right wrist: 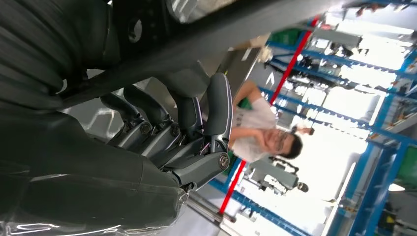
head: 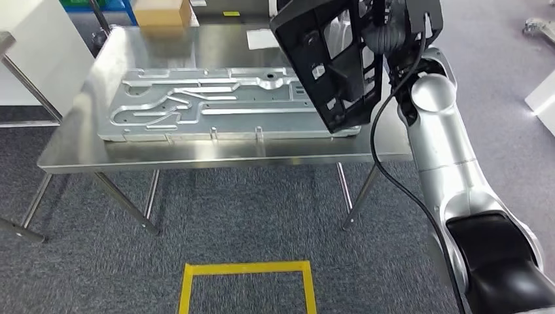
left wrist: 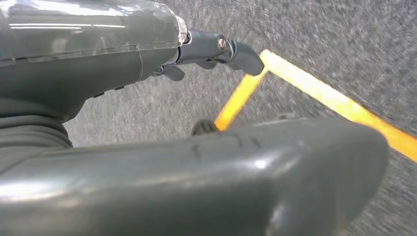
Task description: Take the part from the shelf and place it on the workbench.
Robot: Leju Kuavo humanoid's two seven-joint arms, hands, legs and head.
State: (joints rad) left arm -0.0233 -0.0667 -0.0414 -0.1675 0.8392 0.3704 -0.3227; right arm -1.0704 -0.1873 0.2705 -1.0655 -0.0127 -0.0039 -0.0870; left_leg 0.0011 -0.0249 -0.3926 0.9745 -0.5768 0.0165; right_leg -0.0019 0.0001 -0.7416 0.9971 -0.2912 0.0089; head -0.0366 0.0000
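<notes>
the left hand [left wrist: 206, 49] is hanging over carpet with yellow tape [left wrist: 339, 101], fingers loose, grasping nothing. a grey metal plate [head: 216, 104] is lying along the workbench [head: 72, 160] front edge. the right hand [right wrist: 162, 132] is gripping the black part [head: 330, 59], tilted above the workbench's right end.

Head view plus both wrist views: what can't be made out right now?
- Right hand: in the head view the black part hides it; the right wrist view shows fingers curled around the part's edge.
- Black part: its top is cut off by the head view's upper edge.
- Left hand: the left wrist view is blurred and the thumb blocks part of it, but the hand is visibly open and empty.
- Workbench: its right end is hidden behind the part.
</notes>
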